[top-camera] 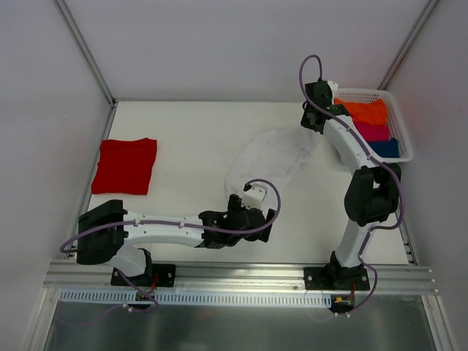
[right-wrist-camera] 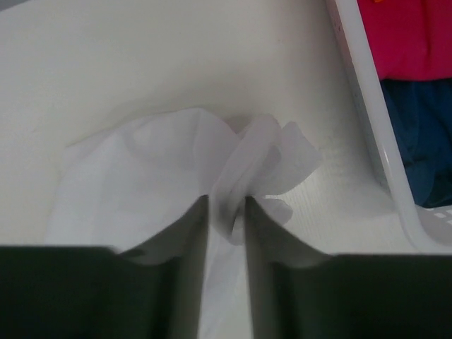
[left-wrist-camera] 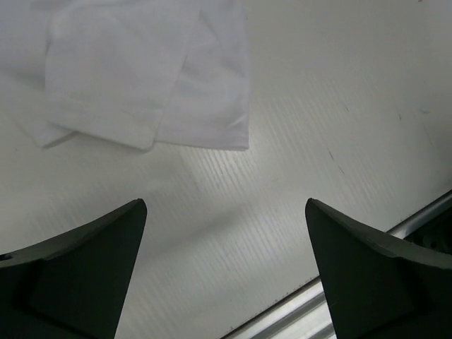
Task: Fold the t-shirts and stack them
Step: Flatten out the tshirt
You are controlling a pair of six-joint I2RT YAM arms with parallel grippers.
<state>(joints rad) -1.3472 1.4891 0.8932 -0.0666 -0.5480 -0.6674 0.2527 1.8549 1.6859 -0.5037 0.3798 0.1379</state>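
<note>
White t-shirt [top-camera: 270,157] lies crumpled mid-frame on your desk [top-camera: 190,131]. Your right jaws are opening above its bunched edge, your left jaws gape released, and the red t-shirt [top-camera: 125,166] sits folded far left.

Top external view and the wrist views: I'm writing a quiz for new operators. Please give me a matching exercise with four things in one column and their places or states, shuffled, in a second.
1. red t-shirt
2. white t-shirt
3. left gripper
4. basket

A. open, above the table
B. holds coloured clothes
C. folded flat, on the table's left side
D. bunched, below the right gripper

Pairs: 1-C, 2-D, 3-A, 4-B
</note>
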